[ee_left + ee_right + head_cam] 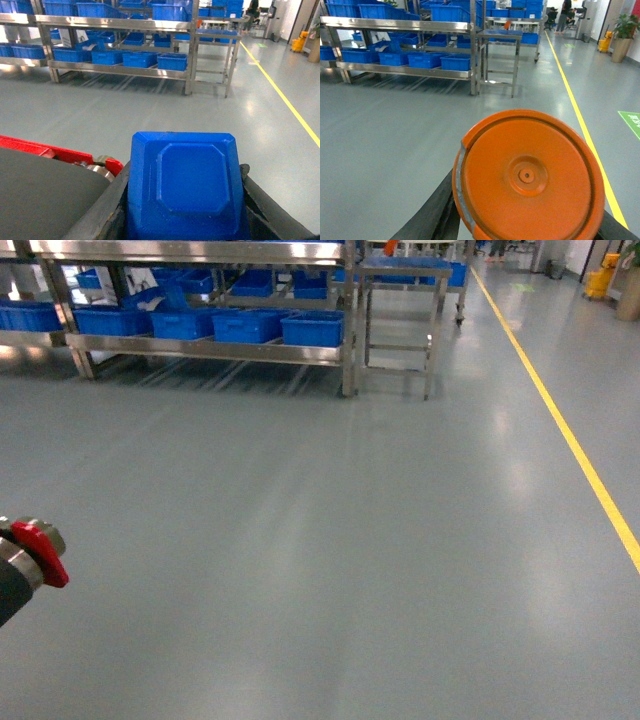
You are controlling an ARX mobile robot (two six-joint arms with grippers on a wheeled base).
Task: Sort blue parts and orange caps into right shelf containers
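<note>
Right, my left pincer is clamped on a blue part, my right on an orange cap. Shelf crates sit well off; a bump while rolling could shake either loose.

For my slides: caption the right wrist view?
Right gripper carrying an orange cap toward shelves of blue crates.

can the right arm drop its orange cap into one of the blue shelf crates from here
Probably not yet. The right gripper holds the orange cap, but the blue crates sit on the shelf well across open floor. Nothing blocks the way; the base likely has to drive closer.
</note>
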